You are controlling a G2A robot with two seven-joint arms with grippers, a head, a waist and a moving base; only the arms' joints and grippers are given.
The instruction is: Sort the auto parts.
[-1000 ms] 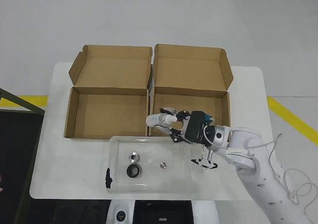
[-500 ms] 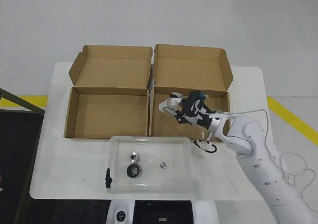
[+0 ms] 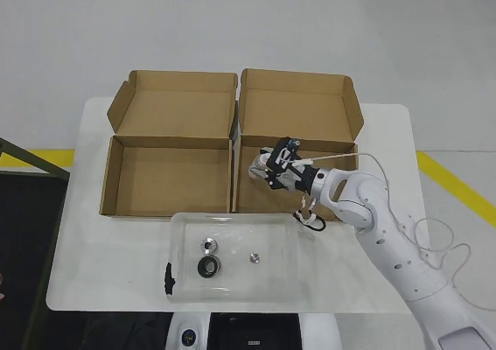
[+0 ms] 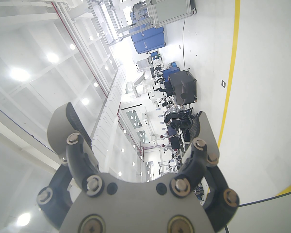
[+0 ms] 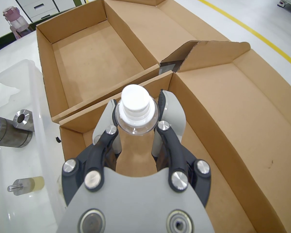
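Note:
My right gripper [image 5: 137, 116] is shut on a clear bottle with a white cap [image 5: 135, 98]. It holds the bottle over the left side of the right cardboard box [image 5: 232, 112]. From above, the right gripper [image 3: 271, 166] and the bottle [image 3: 256, 165] hang just inside the right box [image 3: 335, 179], beside the wall shared with the left box [image 3: 169, 179]. The clear plastic bin [image 3: 178, 220] holds a steel nut [image 3: 207, 245], a dark cylinder [image 3: 207, 267] and a small pin [image 3: 254, 258]. My left gripper [image 4: 132, 120] is open and holds nothing, with the room's ceiling and floor behind it.
Both cardboard boxes stand side by side at the back of the white table [image 3: 90, 254], flaps open, floors bare. The bin sits in front of them. A small black piece [image 3: 168, 280] clings to the bin's left rim.
The right gripper has carried the bottle from above the bin's far edge back and down over the right box's left side. The bin's parts have not moved.

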